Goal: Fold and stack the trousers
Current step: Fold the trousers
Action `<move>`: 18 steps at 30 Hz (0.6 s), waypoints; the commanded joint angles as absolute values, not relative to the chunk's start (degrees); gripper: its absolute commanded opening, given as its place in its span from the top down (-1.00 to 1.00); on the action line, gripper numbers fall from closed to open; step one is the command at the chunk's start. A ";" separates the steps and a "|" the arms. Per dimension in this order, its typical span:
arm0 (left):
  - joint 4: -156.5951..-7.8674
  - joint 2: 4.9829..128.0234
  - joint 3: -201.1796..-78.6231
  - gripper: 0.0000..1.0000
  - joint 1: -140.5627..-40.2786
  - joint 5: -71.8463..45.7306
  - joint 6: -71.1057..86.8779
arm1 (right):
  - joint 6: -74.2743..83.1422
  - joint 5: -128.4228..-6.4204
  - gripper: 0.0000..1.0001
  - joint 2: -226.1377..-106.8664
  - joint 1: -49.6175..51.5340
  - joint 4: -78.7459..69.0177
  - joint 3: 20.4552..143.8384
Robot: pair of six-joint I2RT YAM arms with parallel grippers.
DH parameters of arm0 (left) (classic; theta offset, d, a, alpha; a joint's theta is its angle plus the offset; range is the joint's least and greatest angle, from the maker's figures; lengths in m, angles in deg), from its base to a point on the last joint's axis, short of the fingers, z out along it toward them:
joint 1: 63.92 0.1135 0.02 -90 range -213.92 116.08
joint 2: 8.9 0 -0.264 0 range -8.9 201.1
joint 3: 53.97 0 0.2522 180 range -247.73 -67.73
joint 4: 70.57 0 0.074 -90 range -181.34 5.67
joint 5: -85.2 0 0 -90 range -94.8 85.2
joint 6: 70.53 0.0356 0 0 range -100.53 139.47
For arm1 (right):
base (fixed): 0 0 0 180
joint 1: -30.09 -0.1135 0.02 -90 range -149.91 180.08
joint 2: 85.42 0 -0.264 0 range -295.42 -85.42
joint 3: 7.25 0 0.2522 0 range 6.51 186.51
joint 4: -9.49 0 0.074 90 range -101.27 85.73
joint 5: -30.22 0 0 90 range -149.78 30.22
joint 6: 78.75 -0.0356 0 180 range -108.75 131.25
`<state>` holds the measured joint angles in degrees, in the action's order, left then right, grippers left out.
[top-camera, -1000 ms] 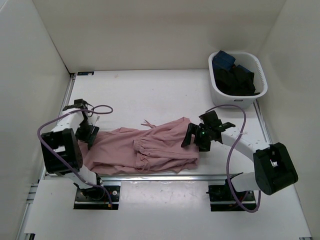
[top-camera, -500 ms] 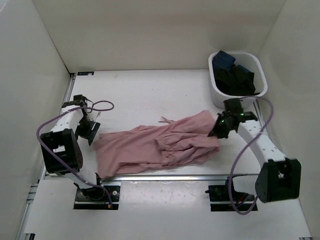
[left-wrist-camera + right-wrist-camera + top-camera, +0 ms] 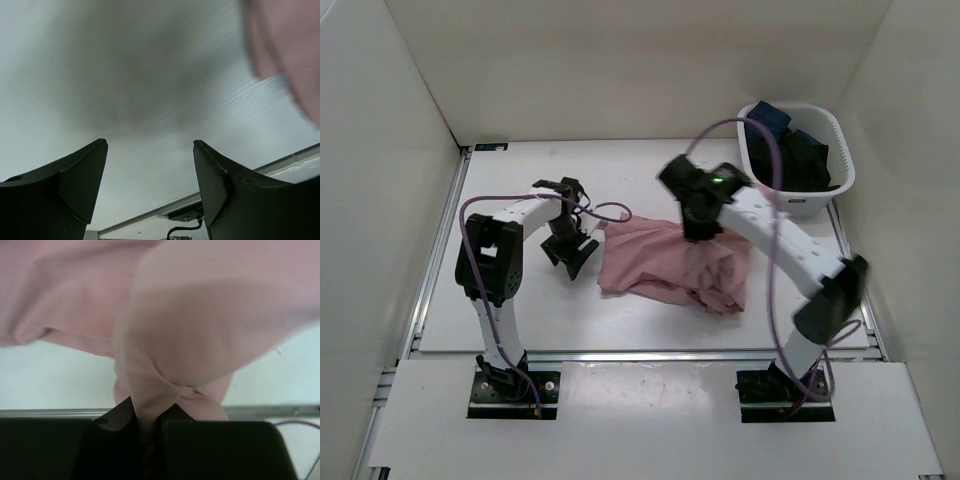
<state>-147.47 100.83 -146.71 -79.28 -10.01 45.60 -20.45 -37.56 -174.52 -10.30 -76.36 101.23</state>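
Note:
The dusty-pink trousers lie bunched in a crumpled heap at the middle of the table. My right gripper hangs over the heap's far right part, shut on a pinch of the fabric. In the right wrist view the trousers rise in a fold out of the closed right gripper. My left gripper stands open just left of the heap, apart from it. In the left wrist view the left gripper has only bare table between its fingers, and the trousers blur past at the upper right.
A white basket holding dark blue and black garments stands at the back right corner. White walls close in the table on three sides. A metal rail runs along the near edge, just beyond both arm bases.
My right gripper closed on the trousers, swung right, then carried them back toward the centre, bunching the spread cloth into a heap. The left arm moved from the far left edge inward, staying open.

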 commanded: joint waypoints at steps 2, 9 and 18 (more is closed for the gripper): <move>-147.45 105.25 -148.33 -0.62 -82.28 -16.66 45.39 | -21.71 -31.22 1.00 -191.21 -21.22 -84.14 126.28; -142.96 110.80 -148.86 0.05 -82.29 -16.65 43.55 | -20.83 -35.15 1.00 -201.54 -22.74 -78.33 138.29; -141.82 108.27 -147.71 0.72 -80.36 -22.72 43.02 | -19.07 -48.10 1.00 -195.99 -22.65 -60.18 127.11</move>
